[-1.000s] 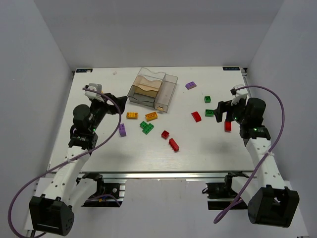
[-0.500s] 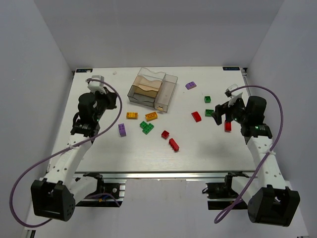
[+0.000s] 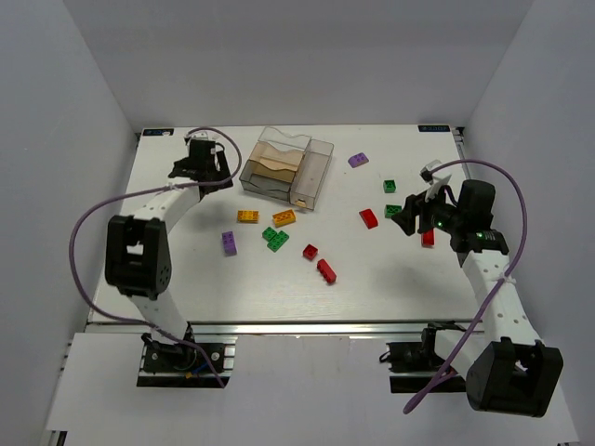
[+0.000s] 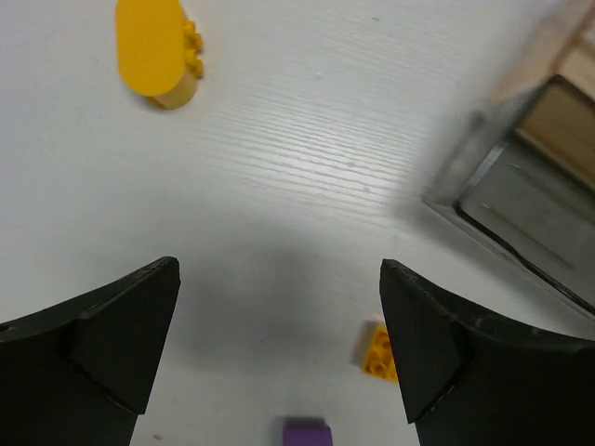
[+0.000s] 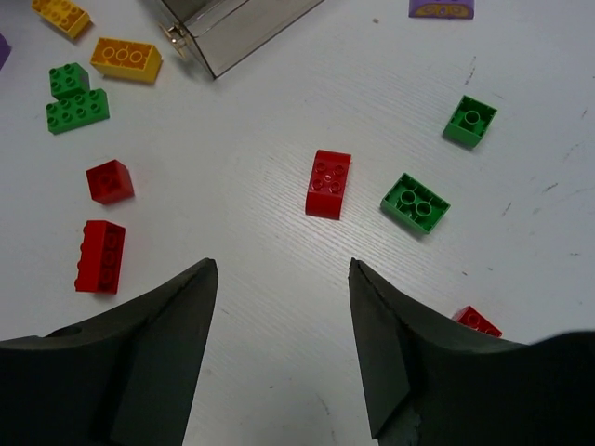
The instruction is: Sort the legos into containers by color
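Observation:
The clear brownish box stands at the back middle; its corner shows in the left wrist view and the right wrist view. Bricks lie loose on the table: orange, green, purple, red. My left gripper is open and empty just left of the box, with an orange brick and a purple brick below it. My right gripper is open and empty, near a red brick and a green brick.
A yellow rounded piece lies on the table beyond the left gripper. White walls close in the table on three sides. The left arm stretches along the left part of the table. A red brick lies beside my right finger.
The left arm has swung out and reached toward the back, bringing its gripper beside the box's left side. The right gripper has edged slightly left toward the green and red bricks.

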Motion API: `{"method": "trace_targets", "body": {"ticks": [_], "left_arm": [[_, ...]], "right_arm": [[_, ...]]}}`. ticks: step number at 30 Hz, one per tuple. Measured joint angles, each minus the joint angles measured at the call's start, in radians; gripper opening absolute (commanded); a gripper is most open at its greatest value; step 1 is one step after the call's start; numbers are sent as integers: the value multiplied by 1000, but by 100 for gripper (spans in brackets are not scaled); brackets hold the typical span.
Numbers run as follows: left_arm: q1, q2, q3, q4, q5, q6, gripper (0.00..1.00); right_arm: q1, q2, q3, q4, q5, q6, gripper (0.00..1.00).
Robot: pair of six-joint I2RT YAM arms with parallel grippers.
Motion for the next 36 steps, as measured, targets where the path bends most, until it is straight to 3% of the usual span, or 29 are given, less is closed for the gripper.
{"method": "trace_targets", "body": {"ticks": [5, 12, 25, 32, 36], "left_arm": [[11, 222, 196, -84, -96, -1, 98], [51, 364, 357, -135, -144, 6, 98], [163, 442, 412, -156, -64, 56, 97], [195, 517, 456, -148, -8, 68, 86], [204, 545, 497, -145, 24, 75, 69]], "right_arm": [[0, 13, 0, -22, 3, -6, 66], [0, 21, 0, -37, 27, -27, 66], [0, 21, 0, -37, 45, -32, 66], [0, 21, 0, -37, 45, -26, 66], [0, 19, 0, -37, 45, -18, 66]]}}
